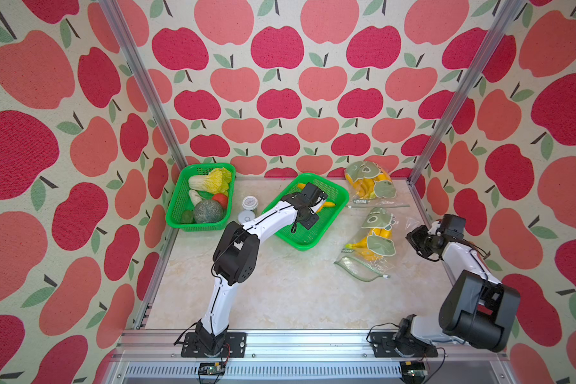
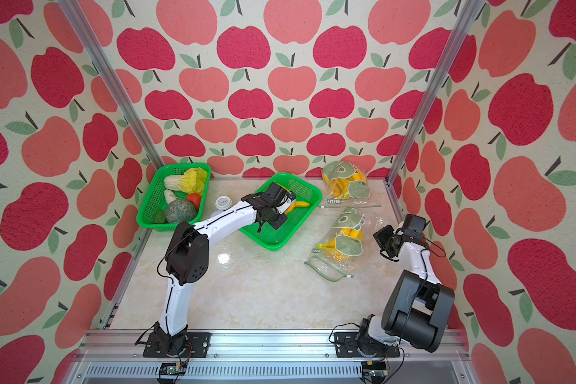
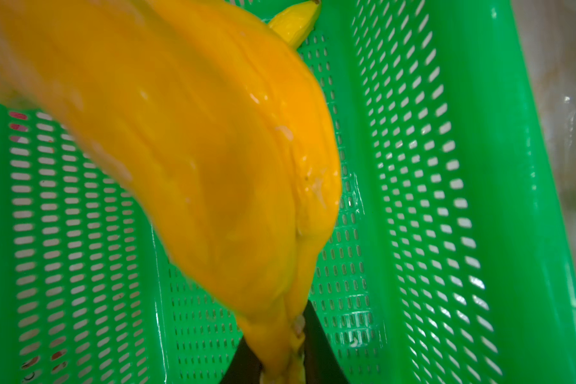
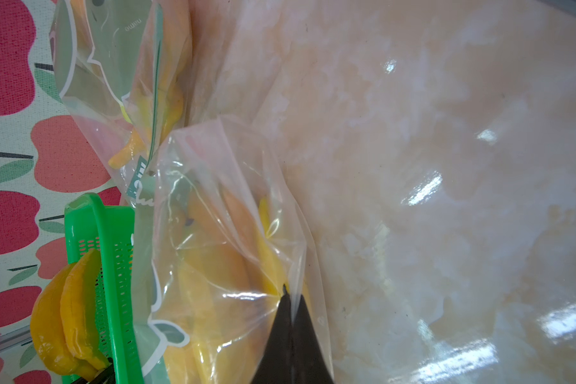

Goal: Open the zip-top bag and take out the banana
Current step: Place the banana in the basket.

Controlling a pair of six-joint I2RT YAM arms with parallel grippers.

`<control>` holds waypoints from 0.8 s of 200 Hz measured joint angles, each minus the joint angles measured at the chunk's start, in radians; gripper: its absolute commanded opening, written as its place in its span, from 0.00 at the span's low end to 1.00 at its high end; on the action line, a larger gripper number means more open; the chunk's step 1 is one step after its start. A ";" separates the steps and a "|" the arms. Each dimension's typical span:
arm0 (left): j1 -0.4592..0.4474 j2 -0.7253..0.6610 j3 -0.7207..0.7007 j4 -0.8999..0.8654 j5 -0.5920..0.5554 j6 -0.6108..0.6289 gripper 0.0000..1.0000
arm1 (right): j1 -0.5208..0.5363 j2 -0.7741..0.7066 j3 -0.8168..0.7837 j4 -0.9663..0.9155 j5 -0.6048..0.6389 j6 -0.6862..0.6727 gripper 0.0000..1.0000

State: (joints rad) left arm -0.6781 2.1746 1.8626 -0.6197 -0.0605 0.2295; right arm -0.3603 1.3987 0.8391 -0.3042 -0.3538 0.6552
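Nearest, at 3 o'clock on the table, my right gripper is pinched together on a fold of the zip-top bag, whose mouth gapes toward 6 o'clock. Farther, at 12 o'clock, my left gripper is clamped on the stem of the banana over the green basket. A second bag lies at 1 o'clock.

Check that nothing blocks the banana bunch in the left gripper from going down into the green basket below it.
Nothing visible blocks it. The left gripper holds the banana bunch by its stem over the green basket, whose mesh floor beneath is bare; only a second banana shows its tip at one end.
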 measured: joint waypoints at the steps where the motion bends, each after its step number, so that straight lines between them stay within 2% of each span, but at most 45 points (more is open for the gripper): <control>1: 0.000 0.003 0.003 0.000 0.001 -0.001 0.28 | 0.000 0.000 0.000 0.000 0.000 0.000 0.02; 51: 0.009 0.030 0.016 -0.024 0.014 0.017 0.56 | 0.000 0.000 0.000 0.000 0.000 0.000 0.03; 79: 0.004 -0.014 -0.034 -0.003 0.025 0.007 0.68 | 0.000 -0.003 -0.002 -0.001 0.000 0.000 0.05; 104: -0.002 -0.154 -0.161 0.045 0.025 -0.035 0.76 | 0.000 -0.017 -0.004 -0.003 0.000 0.000 0.07; 140: -0.012 -0.490 -0.434 0.177 0.028 -0.155 0.79 | 0.000 -0.057 -0.018 -0.006 0.000 0.000 0.10; 160: -0.070 -0.657 -0.588 0.262 0.024 -0.204 0.81 | 0.000 -0.066 -0.021 -0.011 0.001 -0.002 0.11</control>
State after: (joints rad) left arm -0.7479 1.5173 1.2747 -0.3573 -0.0364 0.0250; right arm -0.3603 1.3327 0.8185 -0.3149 -0.3531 0.6529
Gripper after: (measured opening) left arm 0.801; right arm 0.106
